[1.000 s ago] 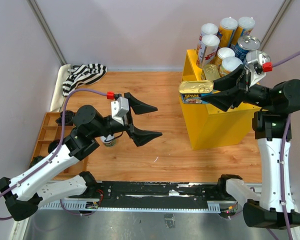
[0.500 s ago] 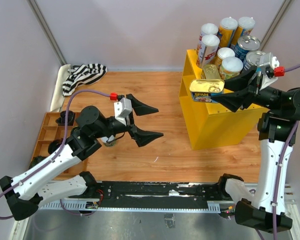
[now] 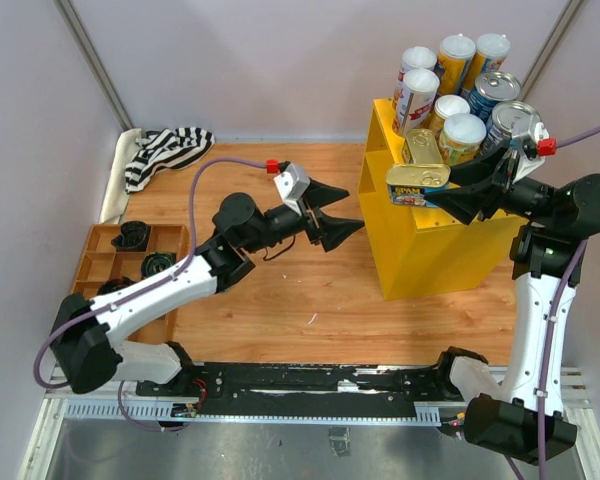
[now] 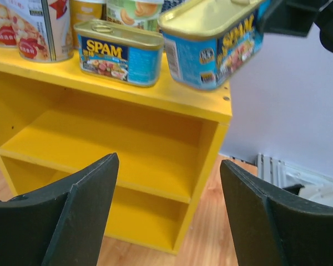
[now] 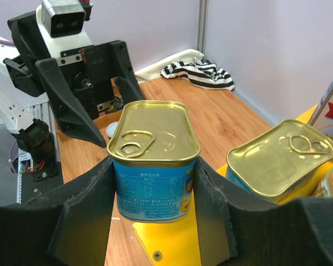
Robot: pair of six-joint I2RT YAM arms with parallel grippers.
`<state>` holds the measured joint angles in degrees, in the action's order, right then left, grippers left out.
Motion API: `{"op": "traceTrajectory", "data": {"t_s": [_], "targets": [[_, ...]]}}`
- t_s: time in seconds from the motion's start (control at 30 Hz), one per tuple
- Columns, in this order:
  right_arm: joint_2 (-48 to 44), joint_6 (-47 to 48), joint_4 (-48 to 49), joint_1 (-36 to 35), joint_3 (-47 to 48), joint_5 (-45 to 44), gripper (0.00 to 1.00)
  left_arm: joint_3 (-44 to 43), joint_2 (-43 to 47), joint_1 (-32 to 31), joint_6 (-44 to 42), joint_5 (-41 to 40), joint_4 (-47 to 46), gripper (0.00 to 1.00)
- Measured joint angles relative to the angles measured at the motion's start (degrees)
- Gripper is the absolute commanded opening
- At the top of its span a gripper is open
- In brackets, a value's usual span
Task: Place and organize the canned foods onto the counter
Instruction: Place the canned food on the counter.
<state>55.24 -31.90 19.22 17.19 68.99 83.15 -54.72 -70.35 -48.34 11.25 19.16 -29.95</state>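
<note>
At the far left, a black-and-white striped cloth lay crumpled by the wall. Nearer the arms sat a brown wooden compartment tray holding small dark lumps. The left gripper reached across the wooden table toward the bright yellow box-shaped cabinet. Its black fingers were spread wide with nothing between them, and they faced the two open shelves.

On the cabinet's top, a flat gold-lidded blue tin lay near the edge above the shelves. Tall white-lidded tubes and silver-topped blue cans stood behind it. The right gripper clasped a second gold-lidded blue tin by its sides. It held this tin over the shelf-side corner of the top nearest the arms' bases, just beside the resting tin.
</note>
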Motion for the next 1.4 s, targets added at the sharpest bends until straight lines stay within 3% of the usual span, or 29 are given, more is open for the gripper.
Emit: {"op": "traceTrajectory", "data": {"t_s": [0.47,0.7,1.07,1.17,1.3,1.4], "targets": [[-1.6,7.2,-2.3,2.6,-5.3,3.0,0.01,-13.9,-15.3,0.1,2.1,4.8,-8.5,0.77],[-3.5,12.8,-7.3,3.5,-7.9,2.8,0.01,-14.1,-17.2,-0.7,1.7,7.5,-8.2,0.78],[-4.4,14.7,-7.6,5.5,-8.9,2.5,0.02,-17.5,-18.8,-2.7,0.5,10.1,-7.5,0.77],[-4.2,14.7,-7.6,6.4,-8.9,2.3,0.17,-17.8,-19.3,-3.0,0.3,10.3,-7.2,0.77],[-3.6,14.6,-7.6,6.7,-8.9,2.1,0.52,-18.7,-20.0,-3.6,-0.4,10.2,-6.6,0.77],[-3.6,14.7,-7.7,6.7,-8.9,1.8,0.68,-19.6,-20.4,-3.6,-0.9,9.9,-5.5,0.77]]}}
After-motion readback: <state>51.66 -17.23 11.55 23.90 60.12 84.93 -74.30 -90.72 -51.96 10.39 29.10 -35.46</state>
